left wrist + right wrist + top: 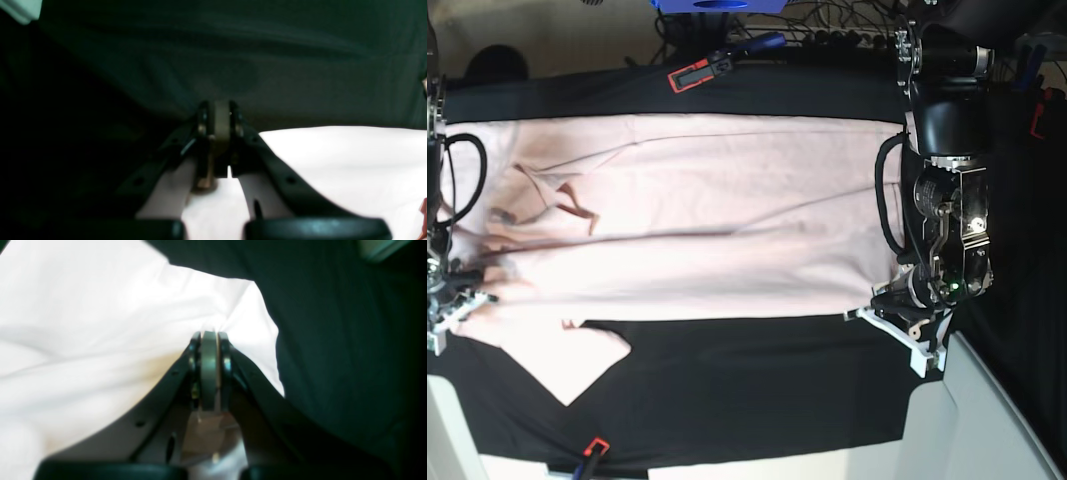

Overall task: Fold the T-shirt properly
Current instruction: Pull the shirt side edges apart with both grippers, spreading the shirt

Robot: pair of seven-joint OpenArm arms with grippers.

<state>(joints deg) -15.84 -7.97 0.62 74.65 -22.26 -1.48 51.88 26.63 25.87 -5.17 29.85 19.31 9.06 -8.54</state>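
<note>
Black cloth [757, 400] underlies the T-shirt [727, 270], its long axis nine-to-three in the base view. We see the left end effector [218, 108] closed, shirt toward ten o'clock, grip unclear; our right end effector [209, 336] pinches fabric.

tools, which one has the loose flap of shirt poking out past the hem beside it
The right tool, at the base view's left: the flap juts out beside it. The left tool is at the shirt's other end, with no such flap.
</note>
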